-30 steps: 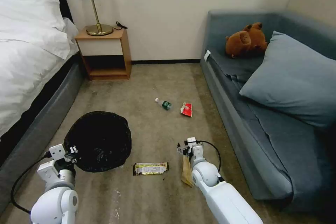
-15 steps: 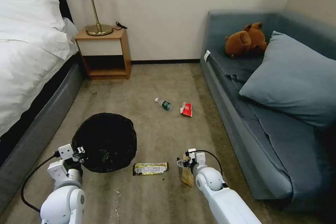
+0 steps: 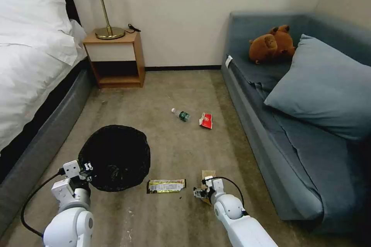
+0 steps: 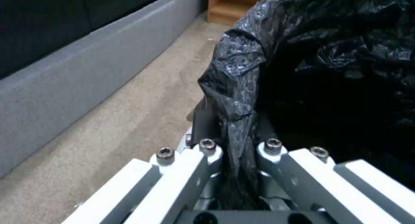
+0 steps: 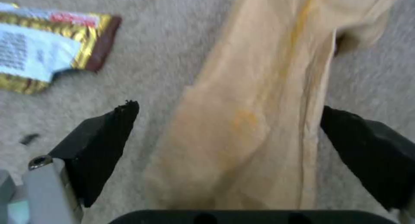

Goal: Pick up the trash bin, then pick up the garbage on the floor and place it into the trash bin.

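Since a second ago the right gripper (image 3: 201, 192) has been drawn back and lowered over the paper piece (image 3: 209, 175), while the trash bin (image 3: 114, 157), held clamped by its bag-covered rim in the left gripper (image 3: 85, 168), has been shifted toward the garbage. The paper piece (image 5: 259, 113) is seen lying on the floor (image 3: 174, 142) between the spread, unclosed fingers (image 5: 99, 146), its long axis running straight ahead from the right gripper, which is the nearer one. Just beside it lies the snack wrapper (image 3: 166, 186); its print cannot be read, nor can the labels of the bottle (image 3: 181, 114) and red packet (image 3: 206, 120) farther ahead.
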Tool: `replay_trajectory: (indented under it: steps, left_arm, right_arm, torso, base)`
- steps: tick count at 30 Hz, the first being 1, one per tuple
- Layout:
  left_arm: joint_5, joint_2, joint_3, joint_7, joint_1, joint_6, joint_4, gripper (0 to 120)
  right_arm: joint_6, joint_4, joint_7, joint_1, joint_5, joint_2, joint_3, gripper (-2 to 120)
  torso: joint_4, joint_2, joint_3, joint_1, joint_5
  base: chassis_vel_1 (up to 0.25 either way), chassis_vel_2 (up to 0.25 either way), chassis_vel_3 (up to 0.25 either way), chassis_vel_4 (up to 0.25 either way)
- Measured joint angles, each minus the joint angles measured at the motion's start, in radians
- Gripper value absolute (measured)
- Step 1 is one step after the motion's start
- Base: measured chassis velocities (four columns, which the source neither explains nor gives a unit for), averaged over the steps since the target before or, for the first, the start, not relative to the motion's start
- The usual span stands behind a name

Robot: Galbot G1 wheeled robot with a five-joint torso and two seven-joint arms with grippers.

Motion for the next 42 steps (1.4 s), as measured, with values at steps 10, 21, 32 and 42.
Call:
replay_trajectory:
  steps: [10, 21, 32, 42]
  left_arm:
    - [-0.006, 0.003, -0.002, 0.023, 0.010, -0.005, -0.009, 4]
    - [-0.004, 0.001, 0.004, 0.021, -0.003, -0.005, 0.012, 4]
    - [-0.009, 0.004, -0.005, 0.012, -0.006, -0.011, 0.030, 4]
    - [-0.011, 0.004, -0.005, 0.013, -0.005, -0.013, 0.030, 4]
  right_arm:
    - [0.075, -0.054, -0.011, 0.001, -0.018, 0.013, 0.011, 80]
    - [0.103, -0.026, -0.017, -0.009, -0.020, 0.006, 0.007, 36]
    - [0.122, 0.006, -0.021, -0.027, -0.040, 0.008, 0.002, 4]
    - [0.150, 0.050, -0.033, -0.043, -0.092, 0.001, 0.013, 0]
  torso:
    - [-0.0002, 0.000, 0.000, 0.000, -0.0002]
    - [0.0001, 0.000, 0.000, 0.000, 0.0003]
    - [0.0002, 0.000, 0.000, 0.000, 0.0002]
    - [0.0000, 0.000, 0.000, 0.000, 0.0001]
  base:
    - [0.000, 0.000, 0.000, 0.000]
    - [0.000, 0.000, 0.000, 0.000]
    - [0.000, 0.000, 0.000, 0.000]
    - [0.000, 0.000, 0.000, 0.000]
